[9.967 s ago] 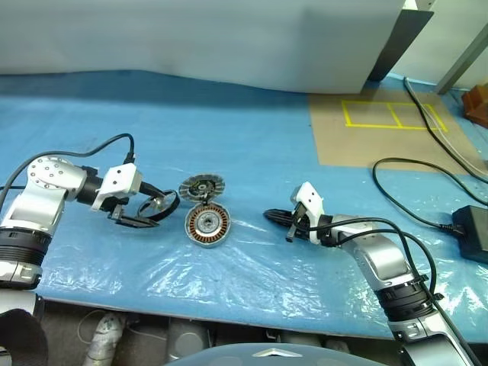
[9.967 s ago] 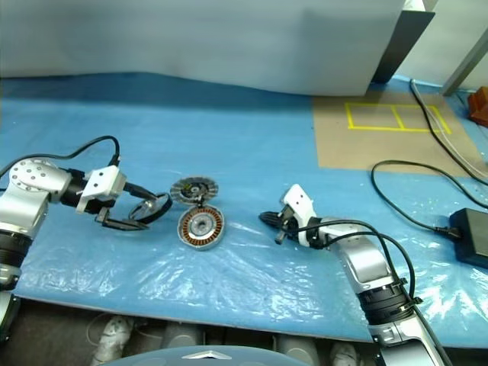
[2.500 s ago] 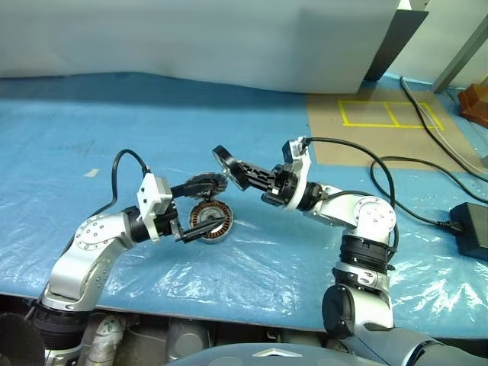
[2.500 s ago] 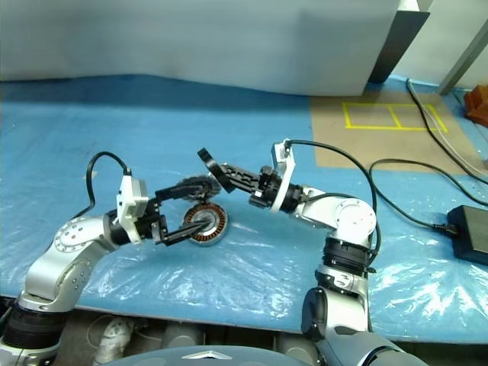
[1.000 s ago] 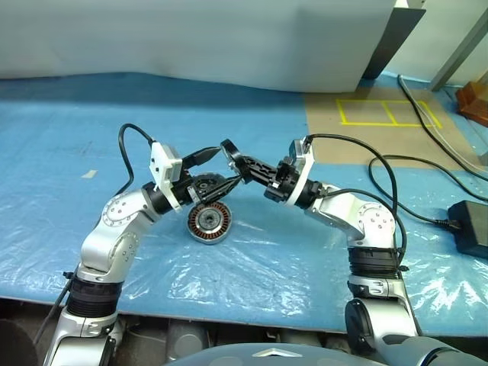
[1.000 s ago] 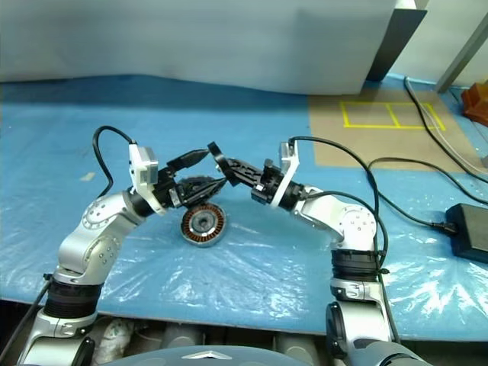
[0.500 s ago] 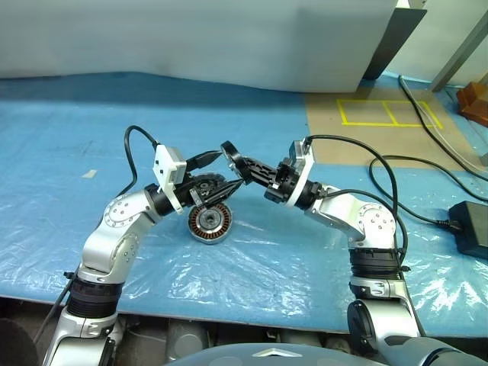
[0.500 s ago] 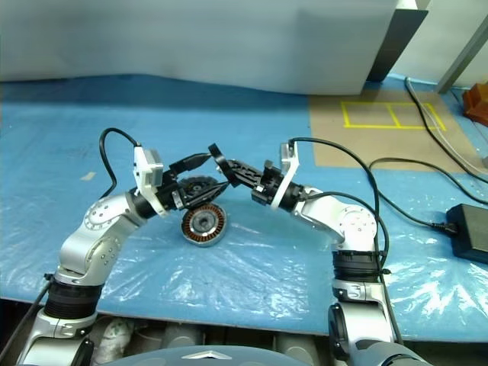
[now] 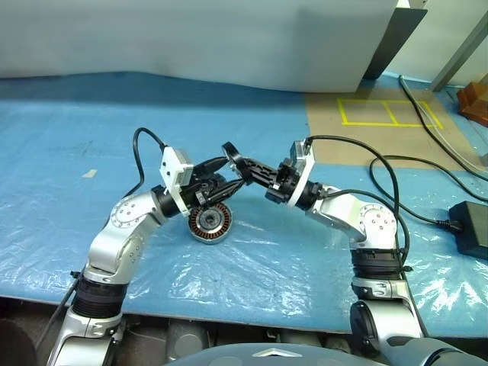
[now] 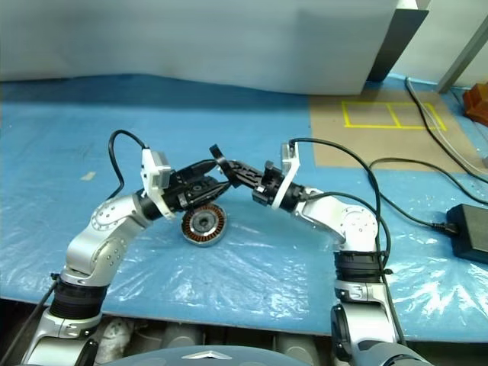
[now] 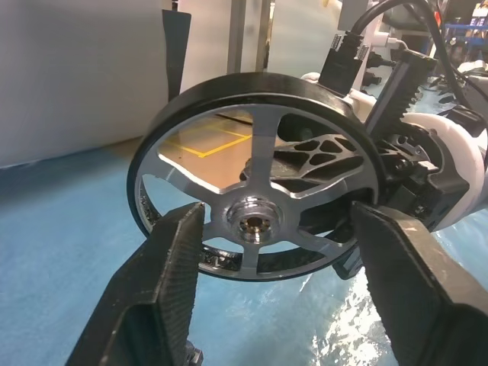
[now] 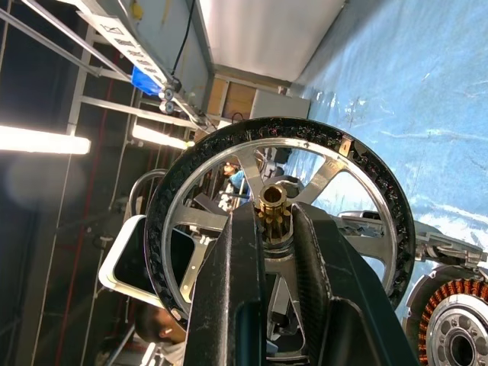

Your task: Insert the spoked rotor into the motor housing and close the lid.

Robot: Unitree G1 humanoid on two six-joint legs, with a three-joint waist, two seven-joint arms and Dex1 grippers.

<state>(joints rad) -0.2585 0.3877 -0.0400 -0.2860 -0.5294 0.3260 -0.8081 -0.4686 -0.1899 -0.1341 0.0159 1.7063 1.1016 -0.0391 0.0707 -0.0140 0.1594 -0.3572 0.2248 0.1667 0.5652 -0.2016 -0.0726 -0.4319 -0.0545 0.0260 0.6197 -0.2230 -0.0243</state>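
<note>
Right end effector (image 12: 276, 229) is clamping the spoked rotor (image 11: 252, 187) by its small brass hub, holding it on edge in the air above the bench (image 9: 69, 130). Left end effector (image 11: 278, 252) is sitting in front of the rotor with fingers (image 11: 171, 267) spread on either side of the hub, not visibly touching it, so not grasping yet. Motor housing (image 9: 209, 222) is lying on the blue plastic-covered bench just below both end effectors, copper coils facing up. Lid (image 9: 203, 188) is lying just behind the housing, mostly hidden by the left end effector.
</note>
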